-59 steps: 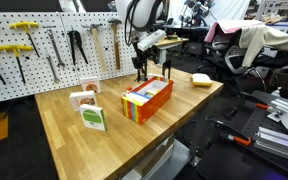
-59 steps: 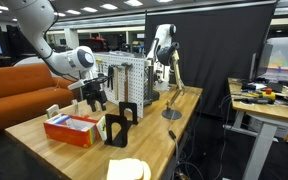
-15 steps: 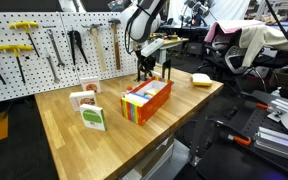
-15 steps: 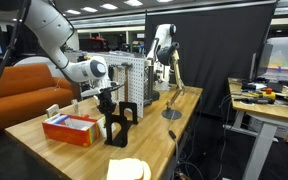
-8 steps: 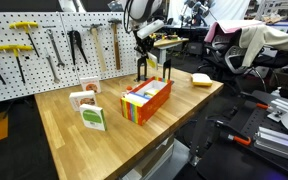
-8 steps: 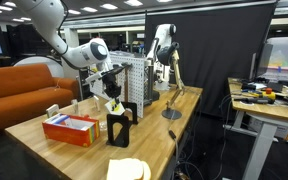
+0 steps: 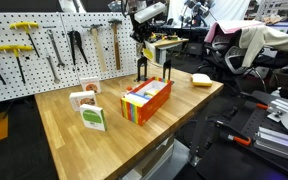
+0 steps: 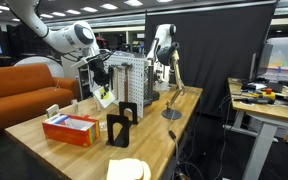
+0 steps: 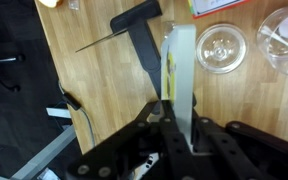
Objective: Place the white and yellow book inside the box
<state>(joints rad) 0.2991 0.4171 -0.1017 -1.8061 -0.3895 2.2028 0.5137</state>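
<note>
We saw the box (image 8: 72, 128) low in both exterior views and, raised well above it and to its right, the gripper (image 8: 101, 80) carrying the white and yellow book (image 8: 106, 97). The wrist view showed the jaws clamped narrowly on the book's two faces.

Gripper (image 8: 102, 86) clamps white and yellow book (image 8: 106, 98) mid-air, above box (image 8: 72, 129) & blk stand (image 8: 121, 125) on table (image 8: 156, 138).

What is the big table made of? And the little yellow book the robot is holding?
The light-brown table looks like smooth wood: plank strips and grain lines show. The small pale yellow and white book, pinched in the gripper, seems paper or thin card: flat, thin, matte.
</note>
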